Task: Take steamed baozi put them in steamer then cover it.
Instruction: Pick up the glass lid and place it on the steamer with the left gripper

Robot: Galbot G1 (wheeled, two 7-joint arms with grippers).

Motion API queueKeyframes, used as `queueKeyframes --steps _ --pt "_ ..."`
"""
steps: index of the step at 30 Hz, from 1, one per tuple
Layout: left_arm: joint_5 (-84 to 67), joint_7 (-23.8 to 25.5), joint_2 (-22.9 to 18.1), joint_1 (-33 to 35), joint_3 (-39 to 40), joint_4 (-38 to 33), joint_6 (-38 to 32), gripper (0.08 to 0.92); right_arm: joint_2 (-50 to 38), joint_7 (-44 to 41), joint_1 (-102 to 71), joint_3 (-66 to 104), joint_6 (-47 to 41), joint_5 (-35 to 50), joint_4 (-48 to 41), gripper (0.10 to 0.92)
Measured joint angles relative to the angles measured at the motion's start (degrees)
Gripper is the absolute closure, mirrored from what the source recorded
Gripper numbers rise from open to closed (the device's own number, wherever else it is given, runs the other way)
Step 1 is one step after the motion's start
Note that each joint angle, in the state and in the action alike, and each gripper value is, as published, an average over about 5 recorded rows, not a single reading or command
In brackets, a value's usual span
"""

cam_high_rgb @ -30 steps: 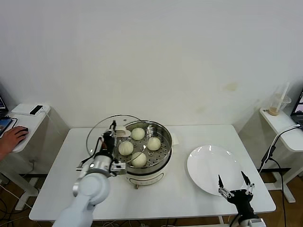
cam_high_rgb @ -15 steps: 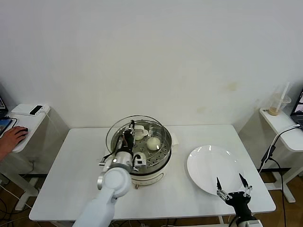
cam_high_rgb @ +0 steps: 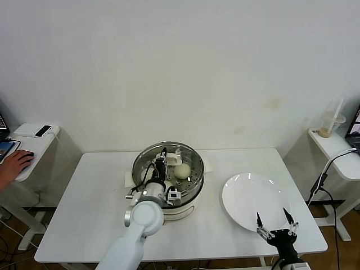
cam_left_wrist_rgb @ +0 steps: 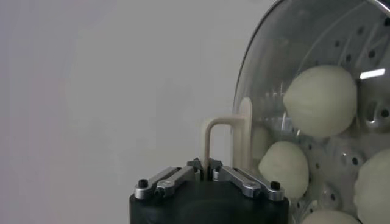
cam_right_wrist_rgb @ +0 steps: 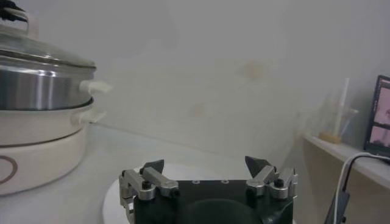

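Note:
The steamer (cam_high_rgb: 191, 192) stands mid-table with cream-white baozi (cam_high_rgb: 181, 170) on its perforated tray. My left gripper (cam_high_rgb: 160, 169) is shut on the cream bar handle (cam_left_wrist_rgb: 223, 141) of the glass cover (cam_high_rgb: 187, 154), which now lies over the pot. Through the glass in the left wrist view I see baozi (cam_left_wrist_rgb: 320, 100) on the tray. In the right wrist view the cover (cam_right_wrist_rgb: 42, 52) rests on or just above the steel pot (cam_right_wrist_rgb: 36, 85); I cannot tell whether it touches. My right gripper (cam_high_rgb: 275, 225) hangs open and empty at the table's front right.
A flat white plate (cam_high_rgb: 247, 197) lies right of the steamer, under my right gripper (cam_right_wrist_rgb: 204, 167). Side tables stand at both edges, with a person's hand (cam_high_rgb: 14, 164) on the left one and a drink cup (cam_high_rgb: 332, 125) on the right one.
My left gripper has carried the cover rightward from beside the steamer to above it. The right arm has barely moved.

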Motion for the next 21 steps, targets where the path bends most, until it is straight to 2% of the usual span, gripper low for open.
queueKeyframes --steps 14,17,21 --pt "0.00 0.70 0.24 0.39 0.17 -0.70 -0.21 0.858 0.21 -0.14 -0.32 -0.30 0.03 -0.29 0.01 0.203" --pt "-0.01 0.39 -0.01 0.67 0.12 -0.90 -0.21 0.806 0.22 -0.18 -0.37 -0.35 0.04 -0.34 0.00 0.203" --pt "-0.08 0.06 0.03 1.13 0.03 -1.66 -0.19 0.694 0.21 -0.21 -0.35 -0.44 0.05 -0.39 -0.02 0.203"
